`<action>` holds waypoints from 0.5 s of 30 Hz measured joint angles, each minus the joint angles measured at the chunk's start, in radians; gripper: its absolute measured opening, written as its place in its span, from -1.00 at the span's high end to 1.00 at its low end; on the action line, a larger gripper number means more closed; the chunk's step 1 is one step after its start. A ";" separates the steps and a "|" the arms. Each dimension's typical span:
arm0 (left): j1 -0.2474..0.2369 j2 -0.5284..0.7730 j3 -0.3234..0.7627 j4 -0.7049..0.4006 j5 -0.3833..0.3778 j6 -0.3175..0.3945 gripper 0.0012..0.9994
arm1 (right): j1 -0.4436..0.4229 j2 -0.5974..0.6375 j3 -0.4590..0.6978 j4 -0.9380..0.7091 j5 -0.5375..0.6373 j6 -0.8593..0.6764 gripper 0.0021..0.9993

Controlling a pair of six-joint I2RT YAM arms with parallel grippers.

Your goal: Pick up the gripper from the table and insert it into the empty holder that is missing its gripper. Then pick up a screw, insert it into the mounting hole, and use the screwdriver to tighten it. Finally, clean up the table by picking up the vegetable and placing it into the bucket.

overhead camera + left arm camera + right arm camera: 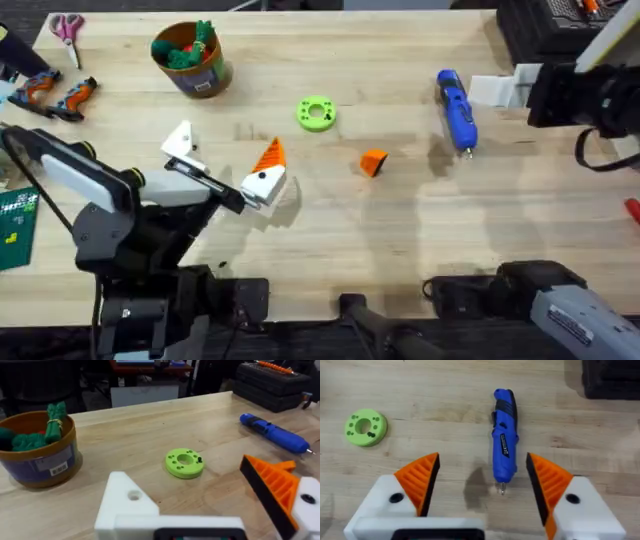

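The loose orange gripper (372, 162) lies mid-table, apart from both arms. My left gripper (225, 158) (192, 497) is open. One of its fingers is the plain white holder (180, 141) (125, 505) with a bare mounting hole; the other carries an orange wedge (268, 158) (270, 487). The blue screwdriver (456, 108) (503, 435) (275, 434) lies flat, its bit pointing at the near side. My right gripper (482, 460) (497, 92) hovers open over it, with orange pads on both fingers. The bucket (192, 58) (40, 457) stands at the back left with green toys inside. No vegetable is in view on the table.
A lime-green ring disc (316, 113) (185, 462) (366, 426) lies behind the loose wedge, with small dark bits in its holes. Pink scissors (68, 28) and orange-handled pliers (55, 95) lie far left. A black case (540, 30) fills the back right corner.
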 joint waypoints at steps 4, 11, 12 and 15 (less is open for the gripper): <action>-0.052 0.000 -0.001 0.002 -0.016 0.016 -0.97 | 0.000 0.000 0.000 0.000 0.000 0.000 -0.99; -0.099 0.000 -0.002 0.003 -0.058 -0.006 -0.97 | 0.000 0.000 0.000 0.000 0.000 0.000 -0.99; -0.099 0.000 -0.002 0.003 -0.059 -0.016 -0.97 | 0.000 0.000 0.000 0.000 0.000 0.000 -0.99; -0.099 0.000 -0.002 0.003 -0.056 -0.050 -0.97 | 0.000 0.000 0.000 0.000 0.000 0.000 -0.99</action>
